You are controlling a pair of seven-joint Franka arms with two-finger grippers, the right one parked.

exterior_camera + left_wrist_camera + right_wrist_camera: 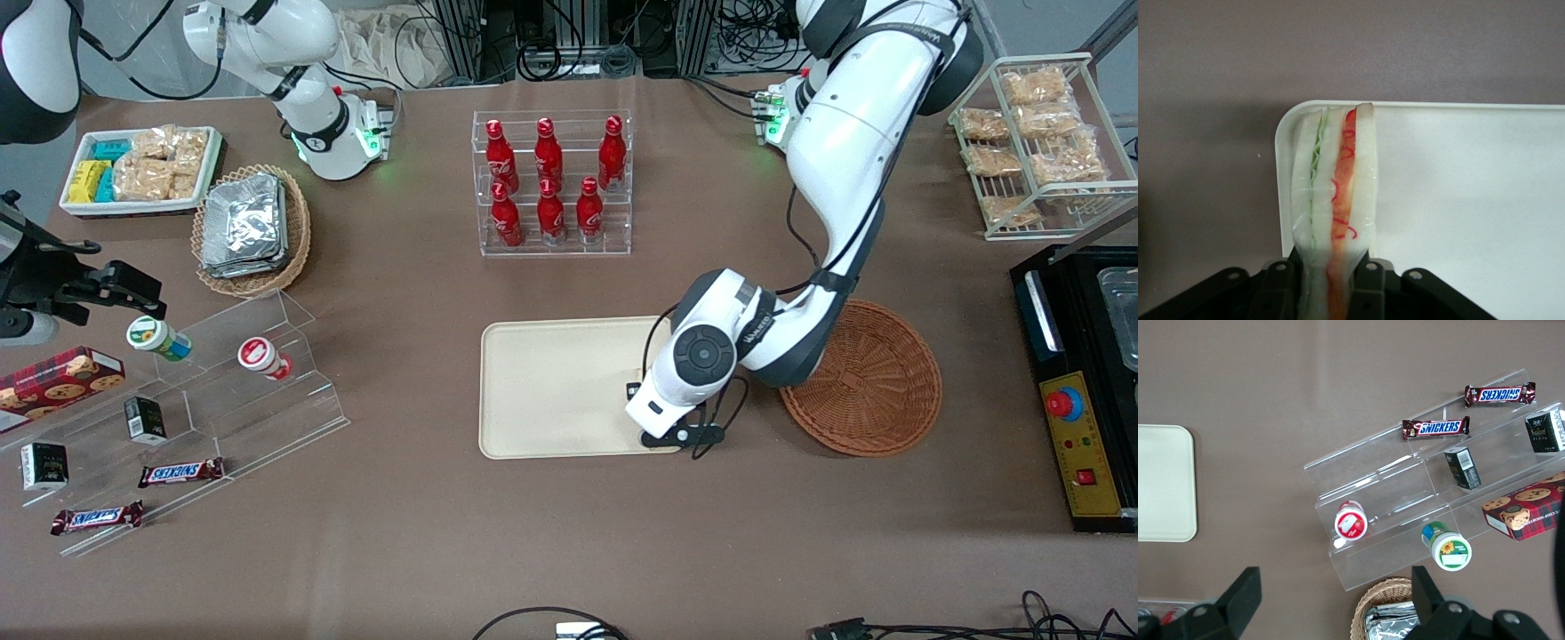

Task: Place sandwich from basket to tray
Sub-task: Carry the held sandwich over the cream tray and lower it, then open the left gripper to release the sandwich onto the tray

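Seen from the wrist, the gripper (1331, 283) has its fingers (1368, 287) clenched on the sandwich (1333, 193), which stands on edge over a rounded corner of the tray (1471, 200). In the front view the tray (551, 391) lies at frame centre, the basket (876, 382) beside it on the bench (569, 542).

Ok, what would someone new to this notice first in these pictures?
Probably the sandwich pinched upright in the hand, over a corner of the tray. Next, the empty basket beside the tray, toward the working arm's end, and the red bottles in a clear rack farther from the front camera.
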